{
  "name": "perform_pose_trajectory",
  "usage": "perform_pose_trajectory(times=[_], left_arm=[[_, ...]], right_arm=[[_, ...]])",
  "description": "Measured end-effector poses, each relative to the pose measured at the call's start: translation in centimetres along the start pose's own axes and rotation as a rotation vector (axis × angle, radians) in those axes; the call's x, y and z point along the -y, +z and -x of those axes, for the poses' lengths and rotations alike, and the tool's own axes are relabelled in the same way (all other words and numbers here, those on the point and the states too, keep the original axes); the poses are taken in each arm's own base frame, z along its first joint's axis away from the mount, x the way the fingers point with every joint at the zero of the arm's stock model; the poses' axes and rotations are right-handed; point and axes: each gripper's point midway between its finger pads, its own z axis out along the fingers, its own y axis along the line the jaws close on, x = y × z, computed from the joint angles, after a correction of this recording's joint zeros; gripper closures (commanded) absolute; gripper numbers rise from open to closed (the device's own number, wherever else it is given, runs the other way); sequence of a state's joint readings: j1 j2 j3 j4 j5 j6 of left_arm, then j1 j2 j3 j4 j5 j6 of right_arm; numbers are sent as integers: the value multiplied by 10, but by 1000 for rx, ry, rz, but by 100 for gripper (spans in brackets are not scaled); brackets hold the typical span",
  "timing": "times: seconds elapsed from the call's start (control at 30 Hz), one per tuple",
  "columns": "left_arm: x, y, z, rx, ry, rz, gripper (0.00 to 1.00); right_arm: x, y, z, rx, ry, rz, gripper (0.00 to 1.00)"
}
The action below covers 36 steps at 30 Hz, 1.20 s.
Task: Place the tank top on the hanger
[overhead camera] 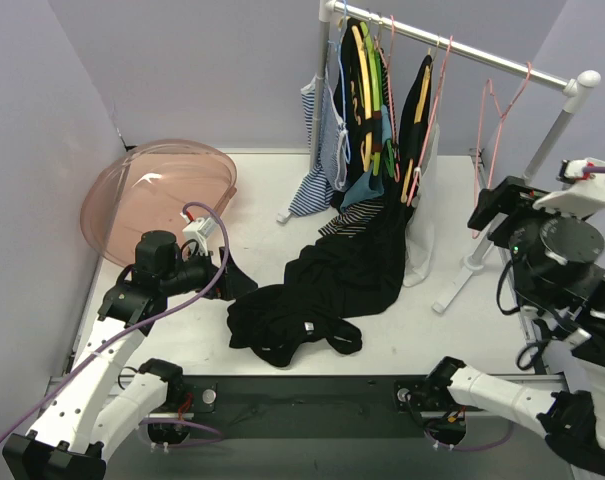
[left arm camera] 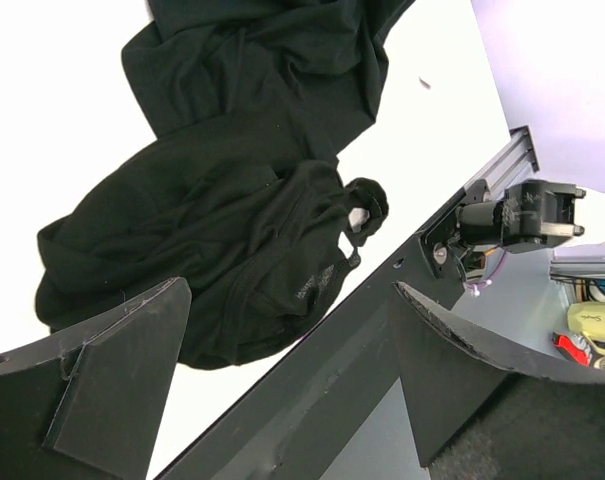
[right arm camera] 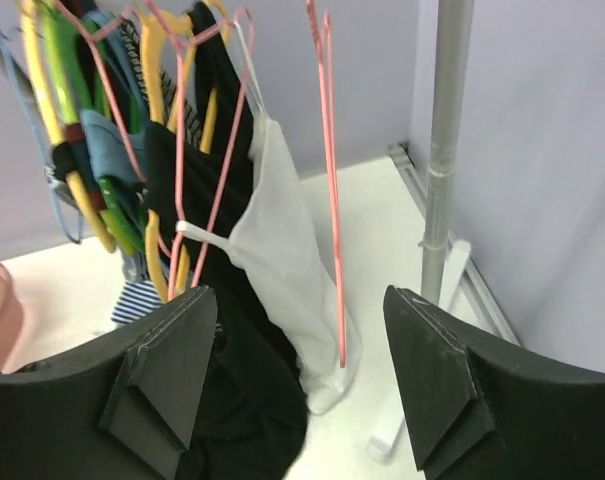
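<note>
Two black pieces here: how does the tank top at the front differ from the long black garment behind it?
The tank top lies wholly on the table, bunched up near the front edge; the long black garment hangs from the rack and trails onto the table. The tank top is smaller, with a thin strap loop and a tiny white label; the long black garment shows neither. Both are black fabric, and they touch.

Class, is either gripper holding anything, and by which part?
Nothing is held: the left gripper stands open near the tank top, the right gripper open before the pink hanger.
</note>
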State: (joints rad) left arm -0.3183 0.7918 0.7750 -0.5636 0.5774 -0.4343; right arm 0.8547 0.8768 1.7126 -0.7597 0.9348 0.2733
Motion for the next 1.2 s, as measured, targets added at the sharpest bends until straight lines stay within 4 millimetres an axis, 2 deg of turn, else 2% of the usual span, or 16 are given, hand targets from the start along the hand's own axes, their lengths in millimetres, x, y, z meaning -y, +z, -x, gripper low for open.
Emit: perform_pose_trajectory(times=[0.07, 0.17, 0.23, 0.33, 0.4, 0.53, 0.7, 0.73, 0.77, 0.83, 1.0, 1.07, 1.2], left_arm=[[0, 0, 0, 1, -3, -6, 9], [-1, -1, 1, 3, -6, -12, 9], [-2, -2, 3, 8, -4, -11, 9], [-2, -4, 3, 15, -2, -18, 9], [-1, -4, 1, 13, -2, -25, 9], [-5, -2, -5, 0, -14, -26, 9], [-3, -4, -5, 3, -17, -36, 9], [-2, -4, -5, 4, -21, -39, 9], [-1, -4, -4, 6, -23, -43, 9], [1, -5, -3, 14, -28, -50, 9], [3, -5, -2, 28, -47, -59, 9], [3, -5, -1, 29, -54, -62, 9], [3, -4, -2, 26, -61, -62, 9]], right_arm=[[0, 14, -6, -30, -21, -47, 32], [20, 46, -20, -103, 2, -176, 33], [25, 61, -28, -151, 23, -194, 33], [15, 80, -40, -221, 26, -150, 32], [9, 86, -47, -259, 34, -111, 33], [18, 94, -54, -299, 68, -110, 34], [15, 107, -65, -348, 72, -92, 39], [15, 112, -69, -362, 70, -91, 44], [14, 116, -74, -377, 66, -92, 55], [13, 127, -85, -417, 48, -92, 64], [13, 143, -101, -470, 11, -96, 96], [13, 144, -102, -471, -1, -93, 100], [14, 144, -100, -467, -11, -93, 100]])
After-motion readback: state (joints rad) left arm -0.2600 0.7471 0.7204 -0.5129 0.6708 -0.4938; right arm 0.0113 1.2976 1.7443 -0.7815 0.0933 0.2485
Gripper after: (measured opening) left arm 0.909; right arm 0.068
